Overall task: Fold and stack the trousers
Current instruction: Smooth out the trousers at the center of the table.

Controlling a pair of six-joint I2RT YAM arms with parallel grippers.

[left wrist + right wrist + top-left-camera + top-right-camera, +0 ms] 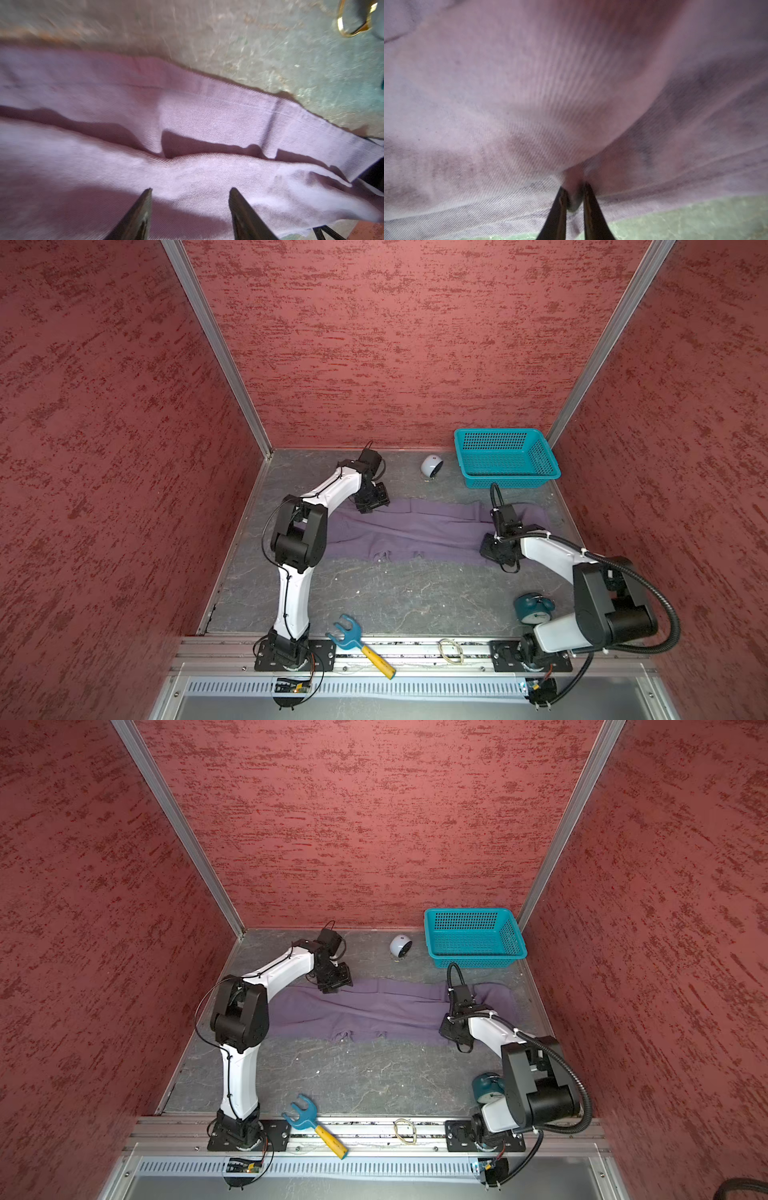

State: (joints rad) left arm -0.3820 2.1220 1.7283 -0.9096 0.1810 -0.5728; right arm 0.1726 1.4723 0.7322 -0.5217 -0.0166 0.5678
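Right fingers [556,218] pinch only a thin fold of the trousers [415,526] near the basket [511,481], left fingers [141,214] apart, so lifting could slip it free.

Items on the table [374,597] were counted as follows.

- One pair of trousers [415,531] was found.
- One teal basket [498,432] stood at 2 o'clock.
- One white round object [431,465] lay at 1 o'clock.
- One blue alarm clock [534,608] was at 4 o'clock.
- One toy fork [361,645] was at 7 o'clock.
- One rubber band [441,649] was at 5 o'clock.
- Two arms were present: left arm [291,593] and right arm [552,556].
- Two grippers were present, one per arm: left gripper [190,191] and right gripper [574,187].
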